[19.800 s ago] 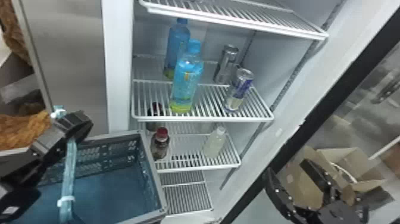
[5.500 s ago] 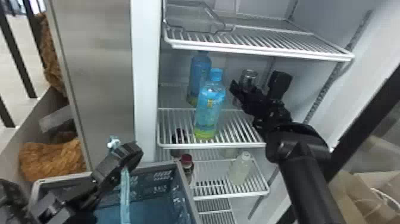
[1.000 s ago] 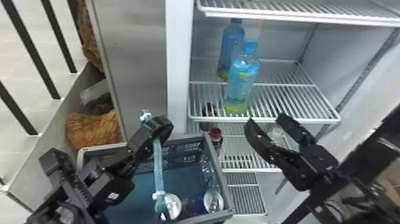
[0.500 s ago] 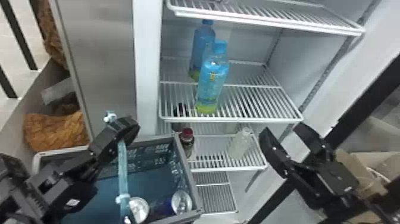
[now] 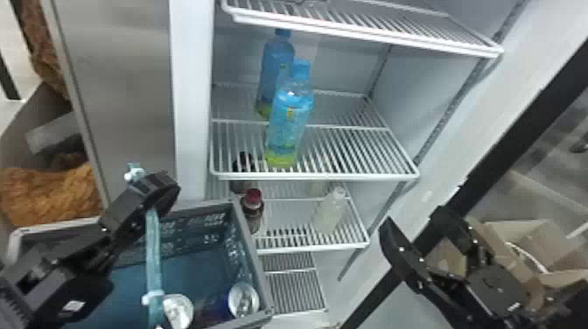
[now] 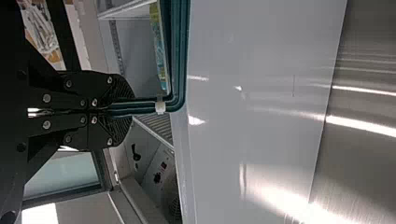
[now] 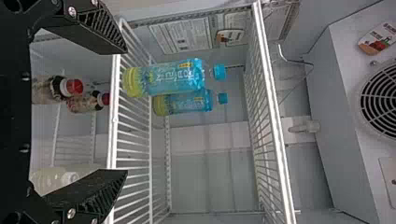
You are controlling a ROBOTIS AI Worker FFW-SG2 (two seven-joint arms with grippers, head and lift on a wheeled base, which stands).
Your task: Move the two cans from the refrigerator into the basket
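I see both task cans in the basket (image 5: 248,245), toward its near side: one can (image 5: 177,311) sits partly behind the teal handle (image 5: 153,262), the other can (image 5: 243,299) beside the right wall, each with a silver end facing up at me. My left end effector (image 5: 157,191) is closed on that handle. My right end effector (image 5: 414,218) is spread open and empty, in front of the refrigerator (image 5: 437,78) and to the right of its shelves. Inside, I have two blue bottles on the middle shelf (image 5: 358,176), the front bottle (image 5: 288,127) partly covering the rear bottle (image 5: 276,65). On the shelf below (image 5: 315,248), a red-capped bottle (image 5: 253,212) stands left of a pale bottle (image 5: 330,212).
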